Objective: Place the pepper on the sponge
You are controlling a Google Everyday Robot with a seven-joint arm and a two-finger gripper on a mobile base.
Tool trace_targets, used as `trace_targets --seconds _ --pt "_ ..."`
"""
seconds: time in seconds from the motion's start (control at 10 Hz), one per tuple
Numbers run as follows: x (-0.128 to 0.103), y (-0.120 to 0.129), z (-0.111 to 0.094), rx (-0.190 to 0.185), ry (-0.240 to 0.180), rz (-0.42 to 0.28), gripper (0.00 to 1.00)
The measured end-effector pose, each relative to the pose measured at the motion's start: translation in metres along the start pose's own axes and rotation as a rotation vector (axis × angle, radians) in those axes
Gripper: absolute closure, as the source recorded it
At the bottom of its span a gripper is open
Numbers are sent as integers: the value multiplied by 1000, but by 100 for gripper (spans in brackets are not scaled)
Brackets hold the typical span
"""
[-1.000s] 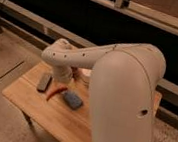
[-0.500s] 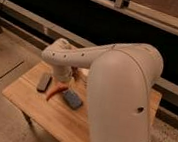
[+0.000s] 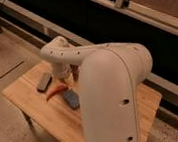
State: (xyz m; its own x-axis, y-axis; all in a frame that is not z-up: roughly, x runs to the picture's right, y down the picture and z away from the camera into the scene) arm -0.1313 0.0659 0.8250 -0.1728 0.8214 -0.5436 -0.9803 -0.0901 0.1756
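Own arm (image 3: 111,97) is the biggest thing in view: a white, rounded shell filling the centre and lower right of the frame. It bends back toward the upper left into a smaller white wrist section. It blocks most of the right half of the desk and whatever lies behind it.

Room: dark wall across the top of the frame, with pale horizontal rails running from upper left to right. Speckled grey floor (image 3: 3,59) at left and in the lower corners.

Desk (image 3: 25,98): light wood, grain visible, set at an angle to the frame. Its near corner points to the lower left.

On the desk, left of centre, three small things in a loose row:
- Grey-blue sponge (image 3: 71,99), flat, lying at a slant, right up against the edge of my arm in the picture.
- Dark block (image 3: 43,82), rectangular, furthest left, apart from the others.
- Pepper (image 3: 55,91), red-orange, slim and curved, lying on the wood between the block and the sponge. It is just beside the sponge, not on it. Its tip points to the lower left.

My fingers (image 3: 70,78) hang under the wrist section, above the upper end of the pepper, mostly hidden. I cannot tell whether they are apart or together, nor whether they touch the pepper.
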Motion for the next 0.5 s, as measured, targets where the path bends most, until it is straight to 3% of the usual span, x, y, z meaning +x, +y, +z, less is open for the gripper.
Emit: trace_targets --seconds 0.5 --pt "-5 16 -3 -36 -56 20 35"
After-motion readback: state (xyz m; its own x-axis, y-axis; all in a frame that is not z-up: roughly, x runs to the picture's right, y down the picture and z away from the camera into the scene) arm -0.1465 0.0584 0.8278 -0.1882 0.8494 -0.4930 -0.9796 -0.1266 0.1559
